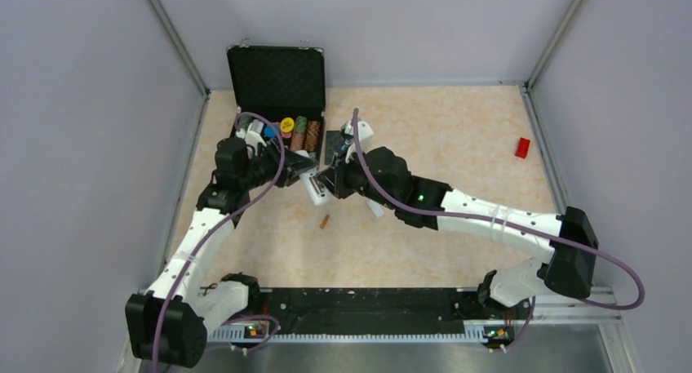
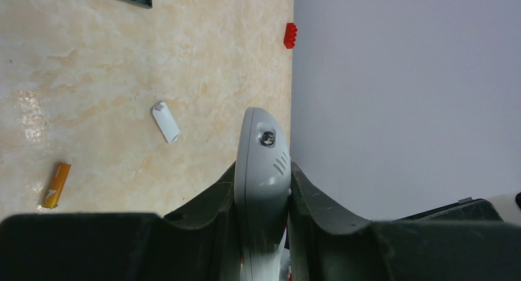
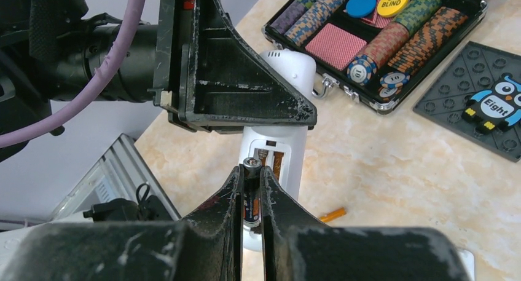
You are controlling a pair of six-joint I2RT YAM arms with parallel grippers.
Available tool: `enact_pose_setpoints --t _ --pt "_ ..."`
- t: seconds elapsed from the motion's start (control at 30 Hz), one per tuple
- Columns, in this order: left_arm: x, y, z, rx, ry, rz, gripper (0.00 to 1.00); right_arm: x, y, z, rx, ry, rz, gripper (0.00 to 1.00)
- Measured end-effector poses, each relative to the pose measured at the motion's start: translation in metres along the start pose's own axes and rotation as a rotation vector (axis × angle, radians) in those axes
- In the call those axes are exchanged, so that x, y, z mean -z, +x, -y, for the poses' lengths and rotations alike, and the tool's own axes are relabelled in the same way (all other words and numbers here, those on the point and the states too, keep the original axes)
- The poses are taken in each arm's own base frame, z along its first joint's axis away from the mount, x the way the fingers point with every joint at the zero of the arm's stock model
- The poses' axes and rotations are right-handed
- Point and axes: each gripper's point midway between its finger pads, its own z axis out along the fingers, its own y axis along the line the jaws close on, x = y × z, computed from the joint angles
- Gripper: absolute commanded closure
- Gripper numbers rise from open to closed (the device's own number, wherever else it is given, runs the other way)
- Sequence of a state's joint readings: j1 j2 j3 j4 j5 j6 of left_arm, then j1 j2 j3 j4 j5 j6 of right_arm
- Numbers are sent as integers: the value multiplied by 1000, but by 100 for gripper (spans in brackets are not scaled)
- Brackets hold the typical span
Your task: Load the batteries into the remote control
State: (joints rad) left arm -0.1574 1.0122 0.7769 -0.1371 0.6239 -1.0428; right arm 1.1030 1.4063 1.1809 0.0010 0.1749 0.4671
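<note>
- Above the middle of the counter (image 1: 457, 144), a little toward its left edge, my left fingers (image 2: 228, 184) are clamped on the remote control (image 3: 293, 147), holding it off the surface with its back turned toward my other arm.
- The battery bay on that back is uncovered. The small white battery cover (image 2: 166, 122) lies loose on the counter below.
- My right fingers (image 3: 238, 192) are closed on the dark battery (image 3: 250, 201), gripping it by its sides with one end cap poking out past the tips.
- That end sits right at the mouth of the open bay. I cannot tell whether it touches the remote yet.
- The orange battery (image 1: 324, 222) lies on the counter beneath the remote, nearer the front edge, with nothing holding it.
- I judge the task under halfway. The cover is off and the first cell is lined up but not seated.
- Left to do: press this cell in, fetch and seat the orange one, and probably refit the cover.
</note>
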Motion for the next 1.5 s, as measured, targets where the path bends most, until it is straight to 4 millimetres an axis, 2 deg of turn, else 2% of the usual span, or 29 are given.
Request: enact_pose_setpoints --t 0.33,1.23,1.5 --pt "2 8 -1 22 -1 -41 100 -11 -6 0 12 16 23 90" --pt "3 10 -4 37 -21 -47 100 -19 17 7 31 32 -41 86" --pt "2 7 -11 17 -51 -26 100 -25 34 9 38 25 -97 86"
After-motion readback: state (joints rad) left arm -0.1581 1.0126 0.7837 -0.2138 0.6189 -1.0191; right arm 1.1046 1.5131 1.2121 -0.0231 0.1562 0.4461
